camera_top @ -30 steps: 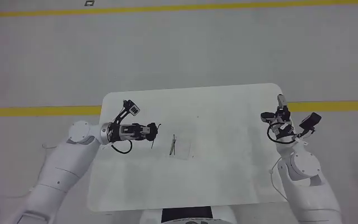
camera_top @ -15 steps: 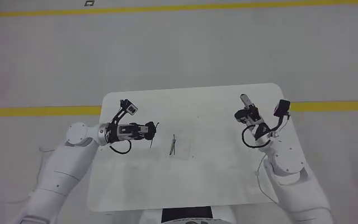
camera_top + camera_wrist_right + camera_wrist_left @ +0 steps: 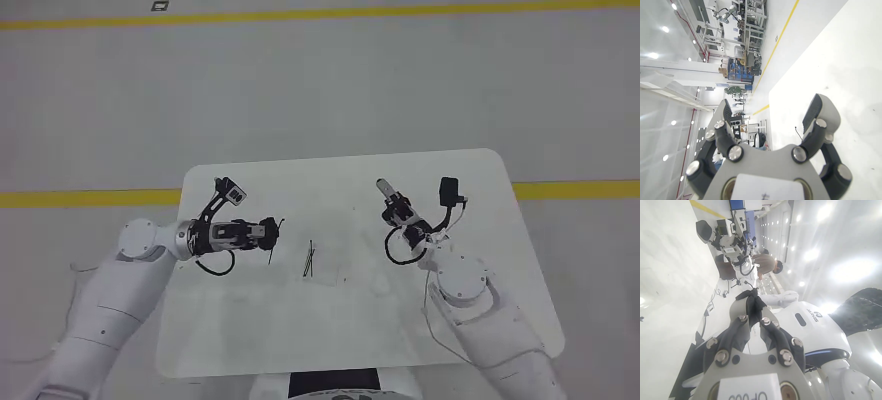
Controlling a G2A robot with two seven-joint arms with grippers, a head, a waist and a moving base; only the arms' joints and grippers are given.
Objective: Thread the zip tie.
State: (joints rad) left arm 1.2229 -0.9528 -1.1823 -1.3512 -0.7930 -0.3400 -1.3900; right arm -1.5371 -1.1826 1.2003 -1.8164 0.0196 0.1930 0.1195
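My left gripper hovers over the left part of the white table, shut on a thin black zip tie that pokes out both sides of its fingers. In the left wrist view the closed fingertips pinch the black zip tie. Two more black zip ties lie on the table just right of it. My right gripper is over the table's middle right, open, with nothing between its fingers. A thin black strand shows on the table beyond the right gripper.
The table's rounded far corner and the yellow floor line lie beyond. The other arm's wrist shows across the bare tabletop in the left wrist view.
My right arm has swung left from the table's right edge toward its middle, gripper still open. The left arm has hardly moved and keeps the zip tie.
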